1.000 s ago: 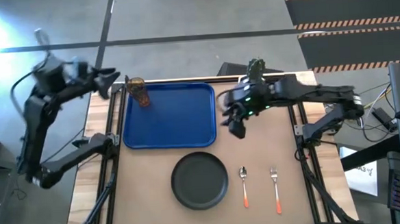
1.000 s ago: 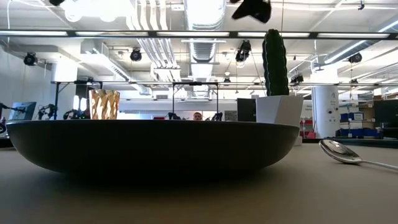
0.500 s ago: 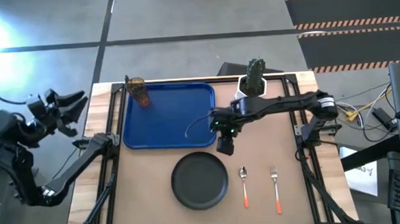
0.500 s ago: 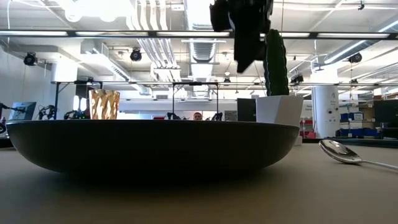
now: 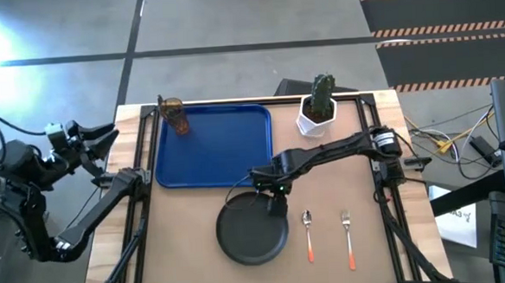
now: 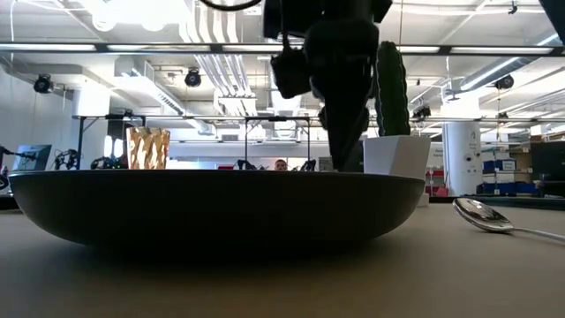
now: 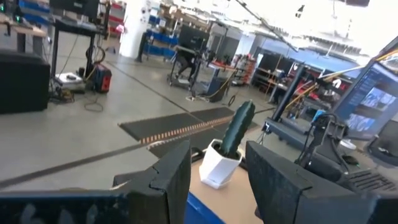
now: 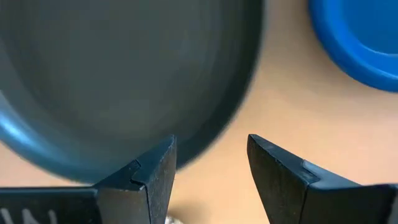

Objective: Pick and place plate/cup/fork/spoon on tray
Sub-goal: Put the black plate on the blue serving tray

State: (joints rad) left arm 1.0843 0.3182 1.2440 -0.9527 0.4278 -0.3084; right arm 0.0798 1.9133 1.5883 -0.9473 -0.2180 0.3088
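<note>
High view: the tray (image 5: pixel 214 146) sits upper centre of the frame with the cup (image 5: pixel 176 116) standing in its upper left corner. The plate (image 5: pixel 252 229) lies on the table (image 5: pixel 362 240) below the tray, lower centre. The spoon (image 5: pixel 308 234) and fork (image 5: pixel 348 236) lie side by side right of the plate, handles toward the bottom edge. The right gripper (image 5: pixel 274 202) is over the plate's upper right rim, fingers spread. The left gripper (image 5: pixel 105 136) waits at far left, off the table, fingers apart. A cactus pot (image 5: pixel 317 108) stands right of the tray.

Low view: the plate (image 6: pixel 216 208) fills the middle, the right gripper (image 6: pixel 342 141) hanging above it; cup (image 6: pixel 148 147) at left, spoon (image 6: pixel 485 216) at right.

Right wrist view: open fingers (image 8: pixel 149 177) straddle the plate's rim (image 8: pixel 124 93); a tray corner (image 8: pixel 357 43) shows at upper right.
</note>
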